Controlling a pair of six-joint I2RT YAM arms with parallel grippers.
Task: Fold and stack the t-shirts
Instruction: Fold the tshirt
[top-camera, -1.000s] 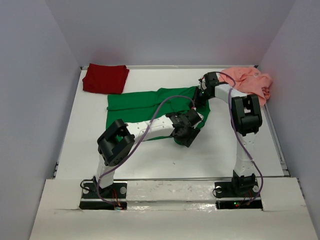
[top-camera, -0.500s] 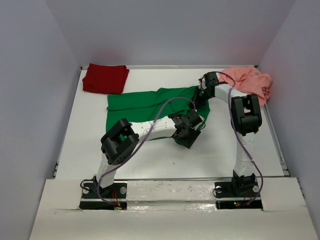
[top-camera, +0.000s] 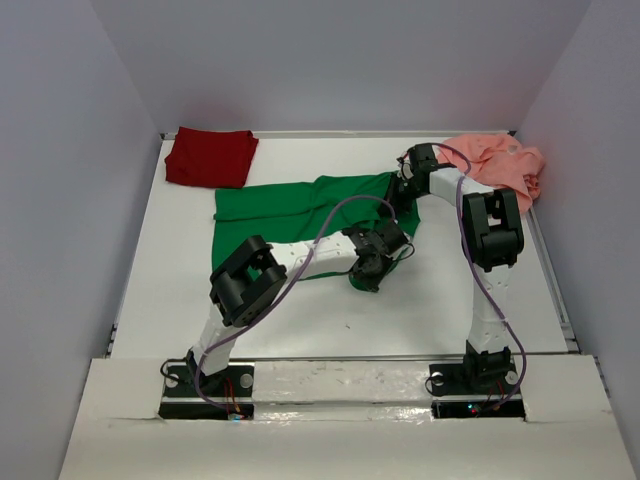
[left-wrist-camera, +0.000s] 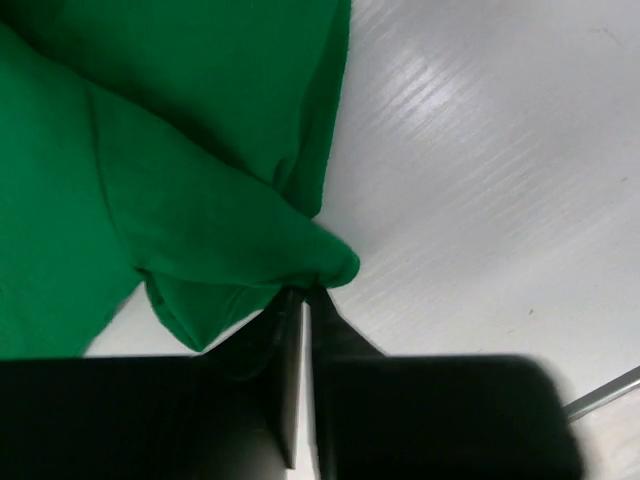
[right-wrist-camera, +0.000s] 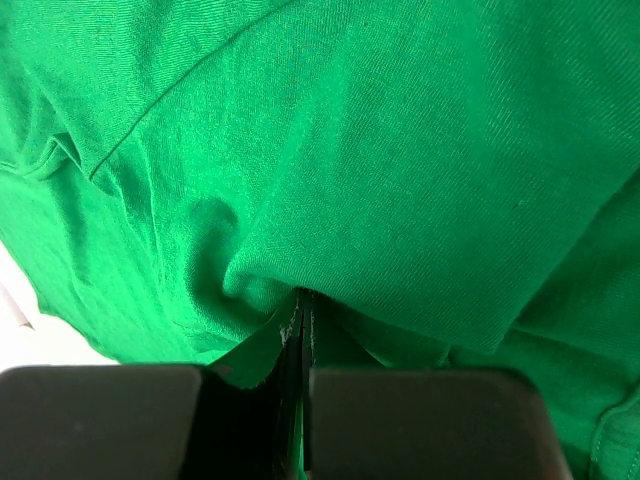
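Observation:
The bright green t-shirt (top-camera: 290, 215) lies spread across the middle of the white table. My left gripper (top-camera: 390, 262) is shut on its near right corner (left-wrist-camera: 300, 250), the cloth bunched at the fingertips. My right gripper (top-camera: 397, 195) is shut on the far right edge of the same shirt (right-wrist-camera: 400, 180), a fold pinched between the jaws. The dark red t-shirt (top-camera: 210, 156) lies folded at the far left corner. The salmon pink t-shirt (top-camera: 500, 165) sits crumpled at the far right corner.
Grey walls enclose the table (top-camera: 170, 290) on three sides. The arm bases stand on a white board (top-camera: 340, 385) at the near edge. Purple cables loop over both arms.
My left gripper has closed on the green shirt's near right corner and its arm has shifted slightly toward the right. The right arm has not moved.

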